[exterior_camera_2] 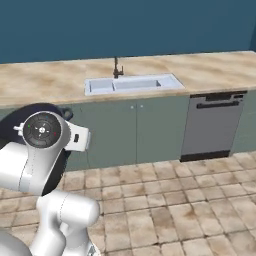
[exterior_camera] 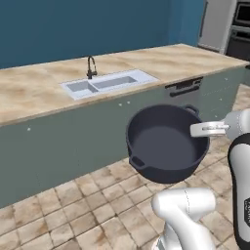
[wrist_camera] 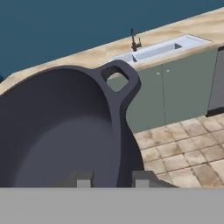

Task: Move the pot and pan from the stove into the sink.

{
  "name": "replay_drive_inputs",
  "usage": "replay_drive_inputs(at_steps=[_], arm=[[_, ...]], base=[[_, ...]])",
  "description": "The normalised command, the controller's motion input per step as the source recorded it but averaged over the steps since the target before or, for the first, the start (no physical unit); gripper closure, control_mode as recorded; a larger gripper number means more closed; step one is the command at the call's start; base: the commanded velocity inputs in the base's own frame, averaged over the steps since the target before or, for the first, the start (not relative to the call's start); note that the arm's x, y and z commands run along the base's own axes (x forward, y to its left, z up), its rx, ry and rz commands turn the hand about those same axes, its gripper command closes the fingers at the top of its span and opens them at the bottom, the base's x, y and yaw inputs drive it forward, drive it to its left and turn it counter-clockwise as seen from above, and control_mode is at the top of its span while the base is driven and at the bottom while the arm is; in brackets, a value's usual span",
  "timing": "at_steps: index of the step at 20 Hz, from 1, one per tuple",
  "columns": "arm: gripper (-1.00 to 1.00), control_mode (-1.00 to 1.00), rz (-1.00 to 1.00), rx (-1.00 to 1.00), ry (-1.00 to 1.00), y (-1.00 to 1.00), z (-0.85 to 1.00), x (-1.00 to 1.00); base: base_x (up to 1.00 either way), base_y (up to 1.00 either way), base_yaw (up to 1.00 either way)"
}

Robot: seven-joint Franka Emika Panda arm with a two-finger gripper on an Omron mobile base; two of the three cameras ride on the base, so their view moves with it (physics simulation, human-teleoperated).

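The deep dark navy-grey pot (exterior_camera: 166, 146) hangs tilted in the air over the tiled floor, in front of the cabinets and below counter height. My gripper (exterior_camera: 201, 130) is shut on its right rim. In the hand view the pot (wrist_camera: 57, 131) looms large at left, its rim clamped in my gripper (wrist_camera: 113, 180), with one loop handle (wrist_camera: 120, 78) sticking up. The white sink (exterior_camera: 108, 83) lies in the beige counter, up and to the left of the pot. It also appears as the sink (exterior_camera_2: 132, 84) and the sink (wrist_camera: 157, 50). The pan and the stove are out of view.
A dark thin faucet (exterior_camera: 91, 67) stands behind the sink. A dishwasher front (exterior_camera_2: 212, 122) sits under the counter right of the sink. Grey-green cabinet doors (exterior_camera_2: 135, 127) run below the counter. An oven stack (exterior_camera: 239, 29) stands at the far right. Tiled floor (exterior_camera_2: 190, 200) lies before the cabinets.
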Motion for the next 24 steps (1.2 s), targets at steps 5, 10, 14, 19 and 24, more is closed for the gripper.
replay_drive_inputs(at_steps=[5,10,14,19,24], arm=[[1.00,1.00,0.00,0.00,0.00,0.00,0.00,0.00],[1.00,1.00,0.00,0.00,0.00,0.00,0.00,0.00],[1.00,1.00,0.00,0.00,0.00,0.00,0.00,0.00],[1.00,1.00,0.00,0.00,0.00,0.00,0.00,0.00],[1.00,1.00,0.00,0.00,0.00,0.00,0.00,0.00]], base=[[0.00,0.00,0.46],[0.00,-0.01,0.45],[0.00,-0.02,0.33],[0.00,-0.01,0.03],[0.00,-0.71,0.06]])
